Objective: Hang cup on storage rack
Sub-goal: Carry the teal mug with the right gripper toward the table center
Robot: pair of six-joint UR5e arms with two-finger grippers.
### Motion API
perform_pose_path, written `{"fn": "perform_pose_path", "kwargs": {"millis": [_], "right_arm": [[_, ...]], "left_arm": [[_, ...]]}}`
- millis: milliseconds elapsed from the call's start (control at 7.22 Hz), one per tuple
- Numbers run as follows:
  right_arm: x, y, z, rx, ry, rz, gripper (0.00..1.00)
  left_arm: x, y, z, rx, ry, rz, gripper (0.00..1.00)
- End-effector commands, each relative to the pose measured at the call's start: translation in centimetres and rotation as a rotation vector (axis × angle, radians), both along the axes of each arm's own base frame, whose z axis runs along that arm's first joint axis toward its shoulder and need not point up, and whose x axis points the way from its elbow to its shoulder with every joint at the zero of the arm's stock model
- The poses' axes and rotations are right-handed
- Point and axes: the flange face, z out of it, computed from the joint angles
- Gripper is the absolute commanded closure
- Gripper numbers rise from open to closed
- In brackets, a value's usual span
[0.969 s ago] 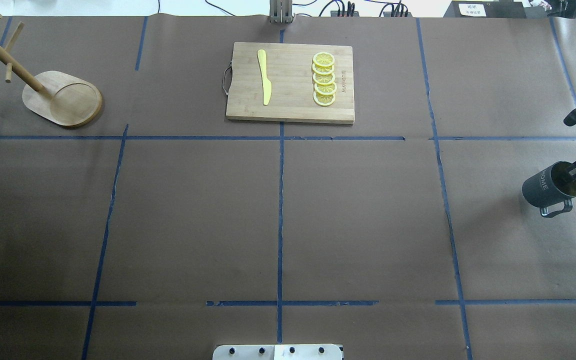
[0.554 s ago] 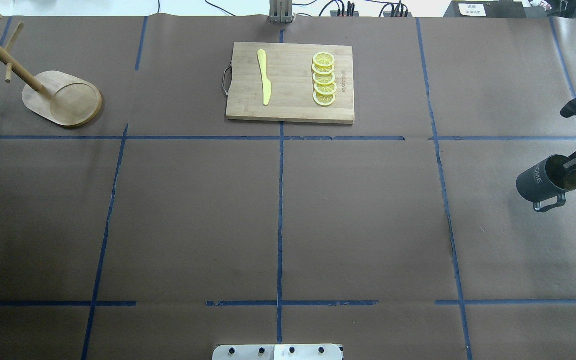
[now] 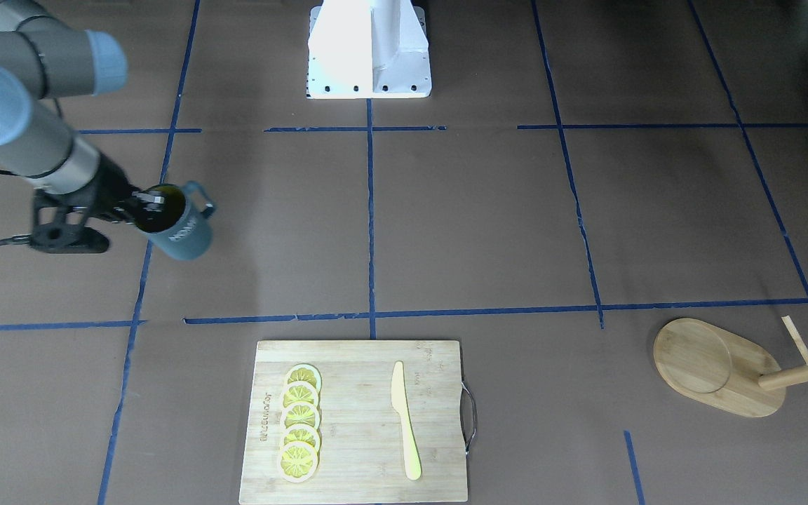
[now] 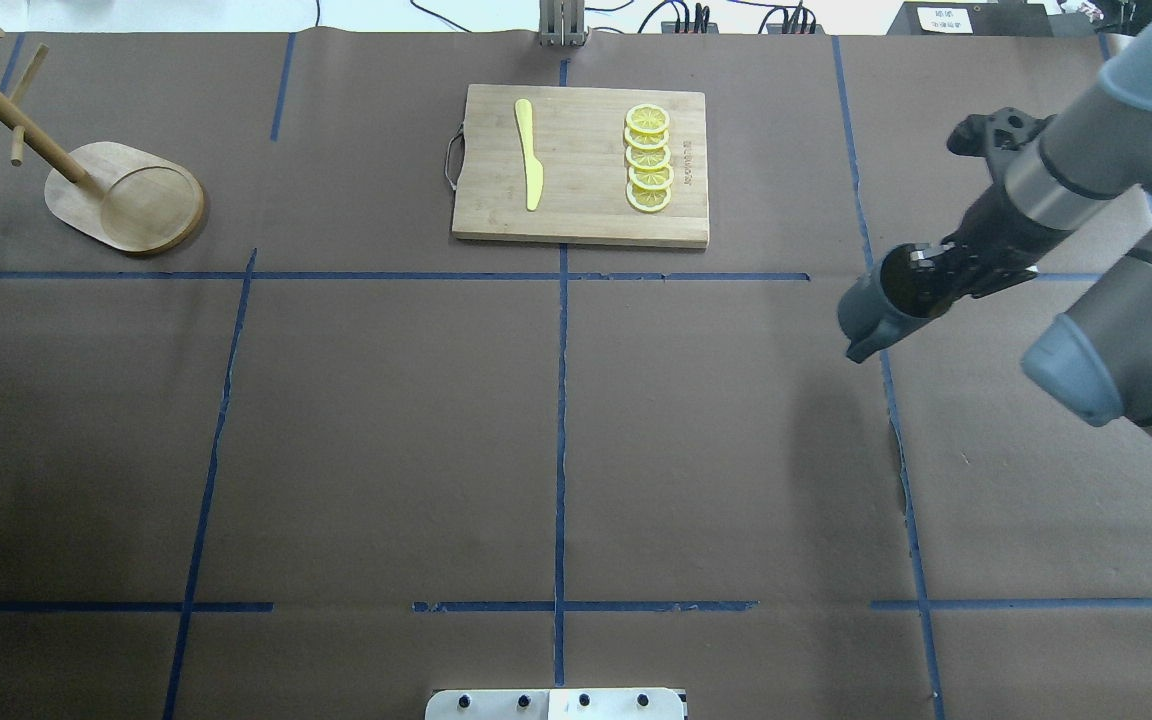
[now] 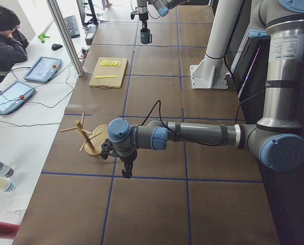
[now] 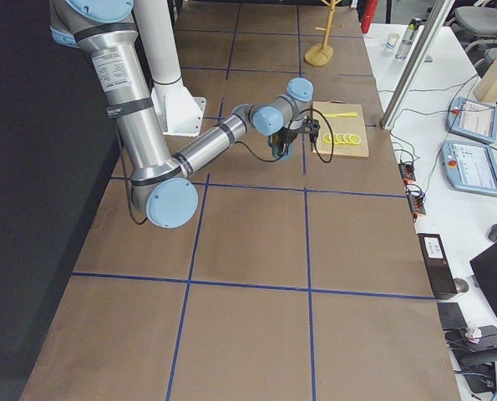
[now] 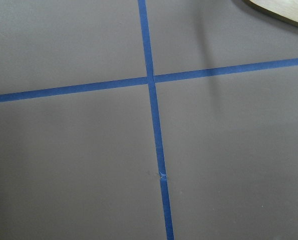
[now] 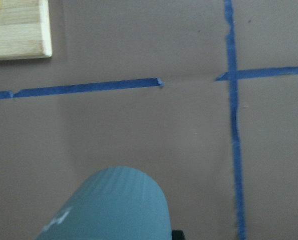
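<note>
The dark teal-grey cup hangs tilted above the table at the right, its dark inside toward the gripper. My right gripper is shut on its rim, one finger inside. The front view shows the cup with its handle and white lettering, and the right wrist view shows its ribbed side. The bamboo storage rack stands at the far back left, its pole and pegs leaning out of frame. My left gripper shows only in the left side view, beside the rack; I cannot tell whether it is open or shut.
A bamboo cutting board with a metal handle lies at the back centre, with a yellow knife and several lemon slices on it. Blue tape lines cross the brown table cover.
My right arm has carried the cup from the table's far right edge leftward and toward the back. The cup is more tilted and now hides its lettering in the overhead view.
</note>
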Motion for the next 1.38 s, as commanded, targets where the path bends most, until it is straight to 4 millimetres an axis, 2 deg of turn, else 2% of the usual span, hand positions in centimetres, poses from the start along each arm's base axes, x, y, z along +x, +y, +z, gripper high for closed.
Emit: {"fn": "perform_pose_path", "kwargs": {"millis": [0,138,415,554,692,831,1246], "right_arm": [[-7.0,2.5,-7.8,-0.161,0.02,0.115,1.0],[-10.3,3.9,-10.0,-0.223,0.039,0.196,1.0],[-16.9,4.2,-12.7,-0.298,0.086,0.266,1.0],[-19.9,5.1,-14.0,-0.319,0.102,0.278,1.0],[-21.9,6.9,-13.9,-0.311,0.115,0.28,1.0],[-23.1,7.7,-13.4,-0.294,0.133,0.278,1.0],[-25.2,7.7,-12.5,-0.276,0.109,0.268,1.0]], "left_arm": [[0.0,0.0,-0.3,0.005,0.0,0.0,0.0],[0.0,0.0,-0.3,0.006,0.002,0.0,0.0],[0.0,0.0,-0.3,0.005,0.002,0.0,0.0],[0.0,0.0,-0.3,0.003,0.002,0.0,0.0],[-0.1,0.1,-0.3,0.003,0.002,-0.001,0.0],[0.0,0.1,-0.2,0.002,0.0,0.0,0.0],[-0.1,0.6,-0.5,0.005,0.002,-0.002,0.0]]}}
